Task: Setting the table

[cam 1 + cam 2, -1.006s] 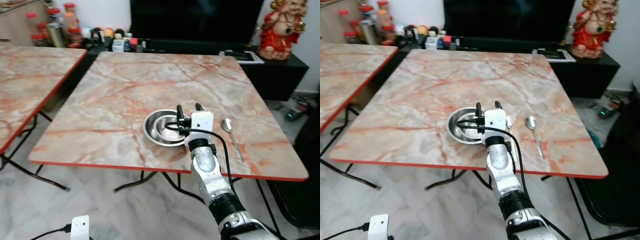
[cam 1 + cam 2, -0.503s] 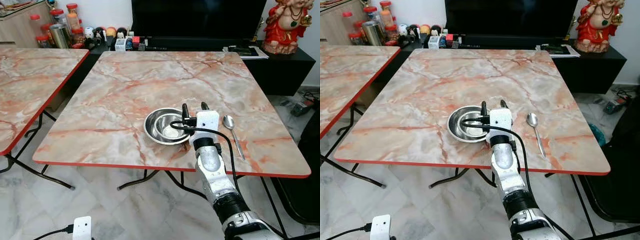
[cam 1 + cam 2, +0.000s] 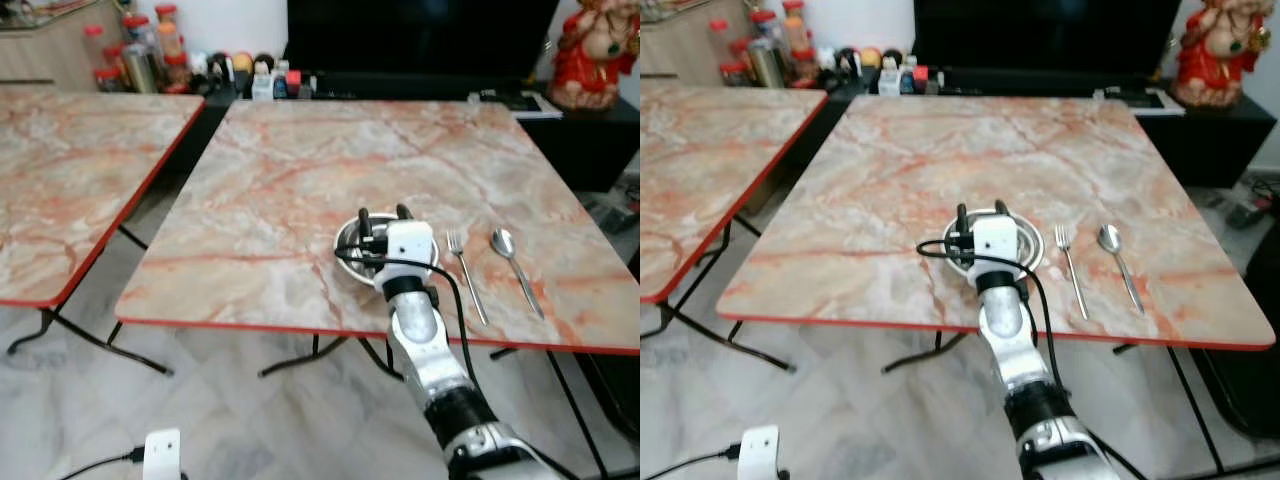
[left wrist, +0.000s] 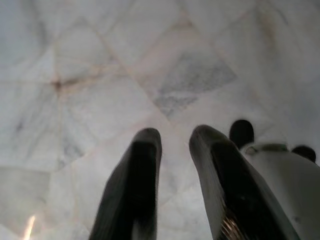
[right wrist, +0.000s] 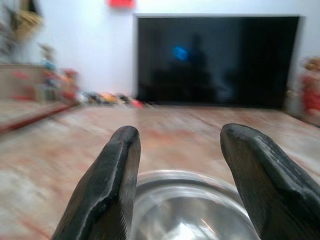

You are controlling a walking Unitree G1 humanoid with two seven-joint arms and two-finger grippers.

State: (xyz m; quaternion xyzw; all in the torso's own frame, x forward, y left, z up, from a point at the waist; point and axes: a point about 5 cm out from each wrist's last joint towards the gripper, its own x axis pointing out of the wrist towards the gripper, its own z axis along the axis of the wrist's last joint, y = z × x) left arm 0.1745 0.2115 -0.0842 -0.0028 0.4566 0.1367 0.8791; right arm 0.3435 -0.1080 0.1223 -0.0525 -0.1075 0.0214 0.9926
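A steel bowl (image 3: 350, 243) sits near the front edge of the marble table (image 3: 300, 180). Right of it lie a fork (image 3: 466, 275) and then a spoon (image 3: 515, 256), side by side. My right gripper (image 3: 383, 214) hovers over the bowl's near rim, open, with nothing between its fingers. In the right wrist view the bowl (image 5: 190, 210) lies just below and between the two spread fingers (image 5: 112, 180). My left gripper (image 4: 172, 137) hangs idle over the marble floor, its fingers close together and holding nothing.
A second marble table (image 3: 70, 170) stands to the left across a narrow gap. Behind are jars and bottles (image 3: 150, 50), a black TV (image 3: 420, 40) on a low cabinet, and a red figurine (image 3: 600, 60). The table has a red front edge (image 3: 250, 330).
The camera has shifted, so the table sits further right. A fork now lies between the bowl and the spoon. My right gripper stays open over the bowl.
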